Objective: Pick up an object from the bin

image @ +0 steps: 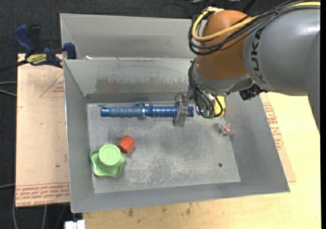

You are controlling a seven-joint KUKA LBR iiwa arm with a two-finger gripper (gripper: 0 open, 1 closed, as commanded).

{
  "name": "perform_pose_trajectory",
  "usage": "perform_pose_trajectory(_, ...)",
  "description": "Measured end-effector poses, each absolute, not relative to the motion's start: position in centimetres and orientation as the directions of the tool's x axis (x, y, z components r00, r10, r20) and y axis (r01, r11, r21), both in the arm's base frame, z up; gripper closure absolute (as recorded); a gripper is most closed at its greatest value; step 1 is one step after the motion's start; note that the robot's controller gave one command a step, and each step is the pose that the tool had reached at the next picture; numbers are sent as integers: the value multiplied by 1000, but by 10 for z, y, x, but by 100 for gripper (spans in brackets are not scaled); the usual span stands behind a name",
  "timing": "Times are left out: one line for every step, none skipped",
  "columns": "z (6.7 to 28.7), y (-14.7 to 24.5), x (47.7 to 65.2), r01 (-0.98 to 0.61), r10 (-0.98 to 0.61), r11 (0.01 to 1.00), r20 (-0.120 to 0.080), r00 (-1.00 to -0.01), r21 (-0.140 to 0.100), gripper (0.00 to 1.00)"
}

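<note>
Blue brush (137, 111) by bin's rear wall (137, 77), hand (181, 115) at right end, grip unclear, open floor (173, 159) beside

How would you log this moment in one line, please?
gripper: at right end of blue brush | brush: flat, far side | loose: green cap, orange piece near left; pink scrap right | grasp: unclear

Grey metal bin (173, 164) had a flat, scuffed floor and sloped walls. Landmark was the blue tool (130, 111), a long rod with a coiled, spring-like section toward one end. It lay flat along the floor's far edge, near the back wall. Orange cap (126, 144) sat well in front of the tool's plain end. Green lobed lid (108, 159) lay just beside the cap, further from the tool. Small pinkish scrap (225, 130) lay past the tool's coiled end. Dark speck (220, 164) was further out again from that end.
</note>
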State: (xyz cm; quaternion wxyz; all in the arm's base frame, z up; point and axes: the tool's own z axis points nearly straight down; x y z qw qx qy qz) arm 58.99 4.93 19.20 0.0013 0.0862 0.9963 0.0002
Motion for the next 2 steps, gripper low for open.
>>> perform_pose_trajectory(191, 50, 590, 169, 169, 986, -1, -986, -1, 100)
perform_pose_trajectory(199, 50, 590, 166, 166, 986, -2, -986, -1, 100)
